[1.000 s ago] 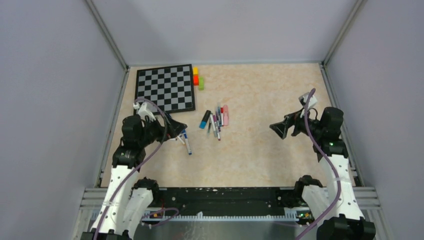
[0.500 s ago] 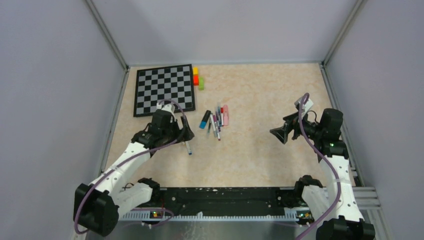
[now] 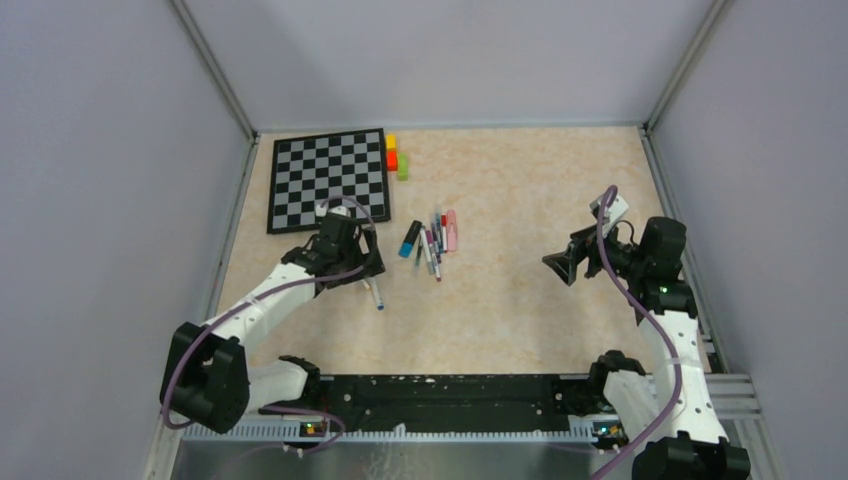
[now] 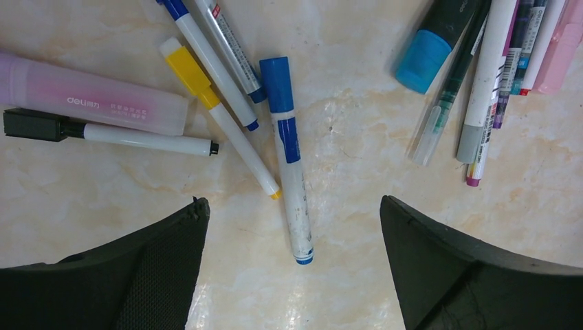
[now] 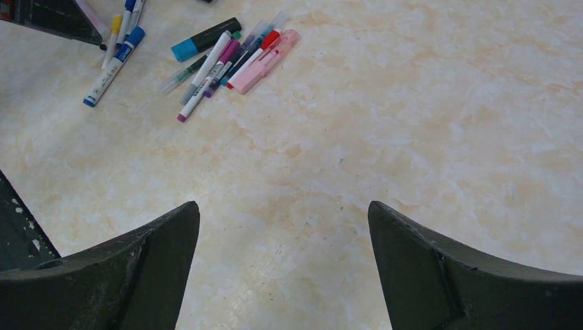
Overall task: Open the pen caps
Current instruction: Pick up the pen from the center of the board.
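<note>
Hand on left (image 4: 292, 201) gapes, empty.

text: "deli" | on: pink highlighter (image 4: 96, 103) | print on other pens (image 4: 489, 82): too small to read

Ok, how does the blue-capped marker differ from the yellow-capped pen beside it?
The blue-capped marker is thicker; the yellow-capped pen is slimmer. The marker's barrel has a blue band; the pen's is plain white. Seen from the left wrist, the marker points up-frame; the pen slants toward it. Both lie capped on the table.
</note>
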